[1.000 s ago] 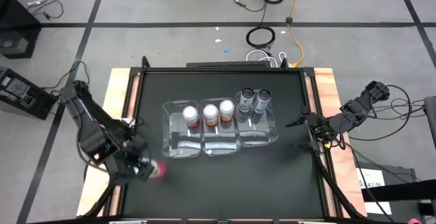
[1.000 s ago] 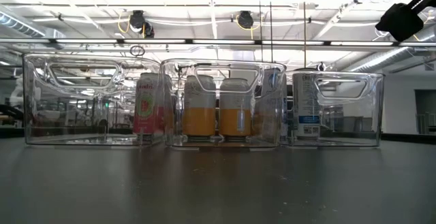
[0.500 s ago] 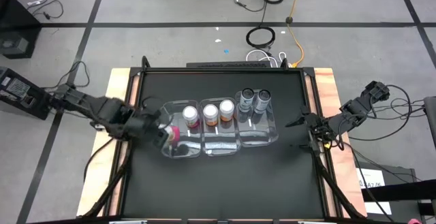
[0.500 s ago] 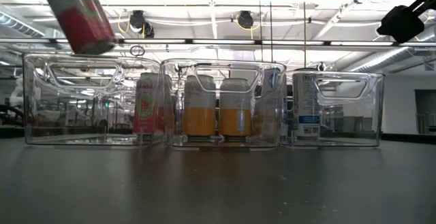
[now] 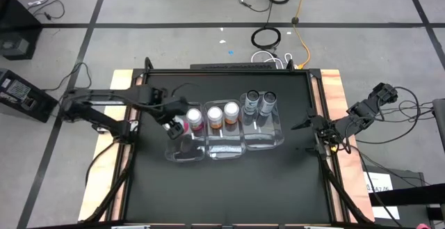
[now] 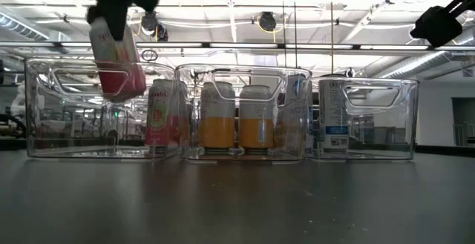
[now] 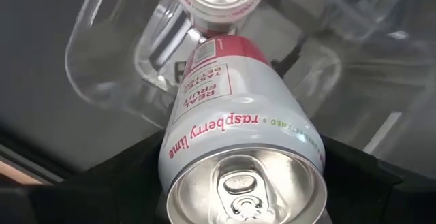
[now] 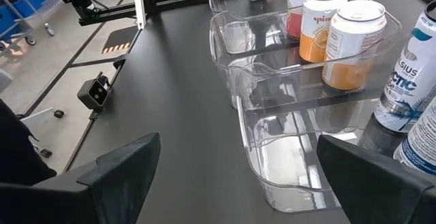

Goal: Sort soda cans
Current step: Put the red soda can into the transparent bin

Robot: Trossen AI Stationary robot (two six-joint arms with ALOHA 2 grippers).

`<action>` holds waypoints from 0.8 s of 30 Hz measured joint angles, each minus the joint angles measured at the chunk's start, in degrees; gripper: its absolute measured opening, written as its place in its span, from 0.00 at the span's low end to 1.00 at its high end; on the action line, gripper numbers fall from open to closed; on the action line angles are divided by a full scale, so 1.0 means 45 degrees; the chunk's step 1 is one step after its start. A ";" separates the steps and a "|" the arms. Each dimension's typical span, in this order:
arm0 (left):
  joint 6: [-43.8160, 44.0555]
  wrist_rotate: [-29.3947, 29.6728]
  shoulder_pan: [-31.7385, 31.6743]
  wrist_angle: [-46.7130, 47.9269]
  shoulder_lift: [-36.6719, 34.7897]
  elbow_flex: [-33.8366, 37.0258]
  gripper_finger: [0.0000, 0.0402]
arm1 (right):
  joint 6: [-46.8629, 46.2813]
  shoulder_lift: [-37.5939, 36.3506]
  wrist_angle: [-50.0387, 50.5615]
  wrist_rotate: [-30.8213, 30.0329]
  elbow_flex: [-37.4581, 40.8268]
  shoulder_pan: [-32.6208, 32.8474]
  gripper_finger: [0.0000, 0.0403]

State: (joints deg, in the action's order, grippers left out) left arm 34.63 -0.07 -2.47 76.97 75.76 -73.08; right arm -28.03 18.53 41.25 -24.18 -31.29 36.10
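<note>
While the left gripper [image 5: 174,124] grasps a pink can [image 6: 117,58] by its top and holds it tilted above the left bin [image 5: 182,150], its lower end dips just below that bin's rim. A second pink can [image 5: 195,120] stands upright at the far end of the same bin. In the middle bin [image 5: 226,149] two orange cans [image 6: 236,116] stand side by side. The right bin [image 5: 266,140] holds two grey cans [image 5: 259,102], also at its far end. At the table's right edge, well apart from the bins, the right gripper [image 5: 306,125] waits with its fingers spread wide, holding nothing.
</note>
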 joint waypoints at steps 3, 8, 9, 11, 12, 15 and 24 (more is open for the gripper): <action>-0.1341 -0.0001 -0.0430 -0.0009 0.0746 0.0000 0.81 | -0.0309 0.0003 0.0021 -0.0046 0.0000 0.0000 0.97; -0.2841 0.0057 -0.0933 -0.0019 0.1566 0.0003 0.81 | -0.0603 0.0001 0.0073 -0.0069 0.0000 0.0000 0.97; -0.3066 0.0072 -0.1010 -0.0067 0.1689 0.0046 0.81 | -0.0631 0.0000 0.0080 -0.0069 0.0001 0.0000 0.97; -0.3511 0.0111 -0.1128 -0.0131 0.1861 0.0240 0.81 | -0.0632 0.0003 0.0082 -0.0069 0.0000 0.0000 0.97; -0.3707 0.0124 -0.1193 -0.0141 0.1908 0.0364 0.81 | -0.0632 0.0001 0.0083 -0.0069 0.0000 0.0000 0.97; -0.4123 0.0235 -0.1444 -0.0300 0.1930 0.0732 0.81 | -0.0632 0.0003 0.0083 -0.0069 0.0000 0.0000 0.97; -0.4924 0.0055 -0.2236 -0.1643 0.1935 0.1648 0.81 | -0.0632 -0.0001 0.0121 -0.0655 0.0000 0.0000 0.97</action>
State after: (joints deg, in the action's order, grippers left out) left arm 12.47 0.17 -12.53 69.58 84.47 -65.66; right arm -30.87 18.52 41.80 -27.13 -31.29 36.10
